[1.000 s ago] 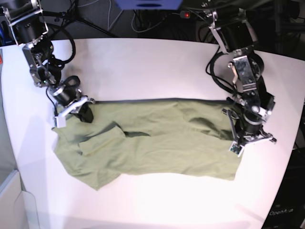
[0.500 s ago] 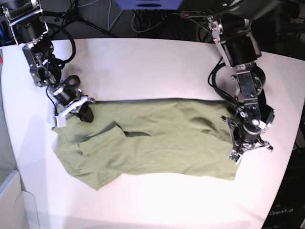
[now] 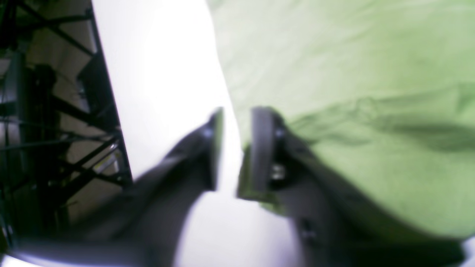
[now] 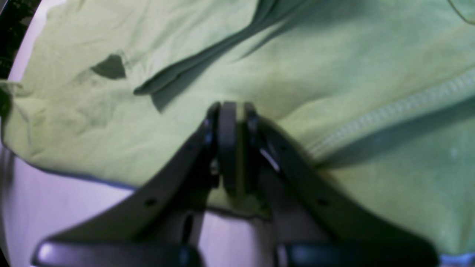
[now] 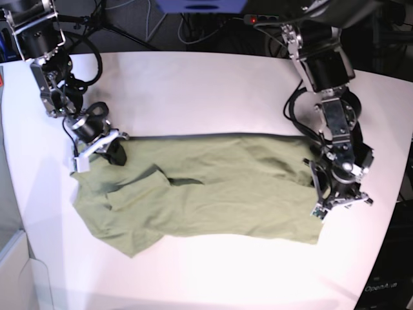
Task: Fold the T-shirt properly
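Note:
The olive-green T-shirt [image 5: 219, 187] lies spread and wrinkled across the white table [image 5: 206, 90], with a bunched sleeve at its left end. My right gripper [image 5: 97, 150] is at the shirt's upper left corner. In the right wrist view it [image 4: 237, 148] is shut, with a sliver of the shirt's [image 4: 334, 66] fabric pinched between the pads. My left gripper [image 5: 337, 205] is at the shirt's right edge. In the left wrist view it [image 3: 233, 148] has a narrow gap. One finger is over bare table and the other is on the shirt's [image 3: 352, 74] edge.
The table's right edge runs close beside my left gripper, with a dark metal frame [image 3: 55, 111] beyond it. Cables and equipment [image 5: 193, 19] stand behind the table's back edge. A white bin [image 5: 19, 271] is at the front left.
My left arm has shifted slightly toward the front along the shirt's right edge. The right arm and the shirt have not visibly moved.

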`<state>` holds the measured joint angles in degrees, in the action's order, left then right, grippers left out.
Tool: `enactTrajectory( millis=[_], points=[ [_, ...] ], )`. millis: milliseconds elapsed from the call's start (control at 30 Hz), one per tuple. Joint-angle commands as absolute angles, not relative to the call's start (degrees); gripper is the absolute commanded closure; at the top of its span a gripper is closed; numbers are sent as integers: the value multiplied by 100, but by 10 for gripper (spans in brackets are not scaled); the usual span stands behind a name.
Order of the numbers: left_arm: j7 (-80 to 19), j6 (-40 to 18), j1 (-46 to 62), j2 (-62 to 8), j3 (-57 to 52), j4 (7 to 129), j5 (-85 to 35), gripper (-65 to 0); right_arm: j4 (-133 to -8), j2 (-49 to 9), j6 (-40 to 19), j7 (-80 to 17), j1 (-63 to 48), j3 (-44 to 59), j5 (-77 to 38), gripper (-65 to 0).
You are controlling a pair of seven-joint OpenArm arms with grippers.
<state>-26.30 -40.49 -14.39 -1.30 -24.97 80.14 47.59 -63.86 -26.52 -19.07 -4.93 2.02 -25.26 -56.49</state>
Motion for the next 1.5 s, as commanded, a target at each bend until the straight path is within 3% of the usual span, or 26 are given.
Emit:
enactTrajectory(
  millis=[0,100,200,733,933,1133,1467],
  points=[
    [-2536,-4000,-1490,-171,-2484,8180,4725,-269,-6475,-2738,-1974,-356,295,-2492,-5692,-28],
    [-2448,-4000,-1367,-154,-2510,8505,4716,-374,-6475,-2738,-1974,-356,295,-2484,-5692,-28],
    [-2281,-4000,-1174,-127,-2510,8813,4734,-411,-6475,-2738,-1974,-356,295,-2484,-5692,-28],
    [-2264,-4000,-629,-110,-2475,9156,4708,-413,-6466,-2800,-1974,-356,330,-2501,-5692,-28],
    [-2255,-4000,-699,-154,-2475,8760,4708,-413,-6457,-2800,-1974,-356,330,-2492,-5692,-28],
    [-2246,-4000,-1270,-347,-2519,7662,4699,-413,-6448,-2809,-1974,-356,330,-2484,-5692,-28],
    [-2246,-4000,-2053,-699,-2536,7697,4611,-413,-6448,-2835,-1974,-356,295,-2466,-5692,-28]
  ],
)
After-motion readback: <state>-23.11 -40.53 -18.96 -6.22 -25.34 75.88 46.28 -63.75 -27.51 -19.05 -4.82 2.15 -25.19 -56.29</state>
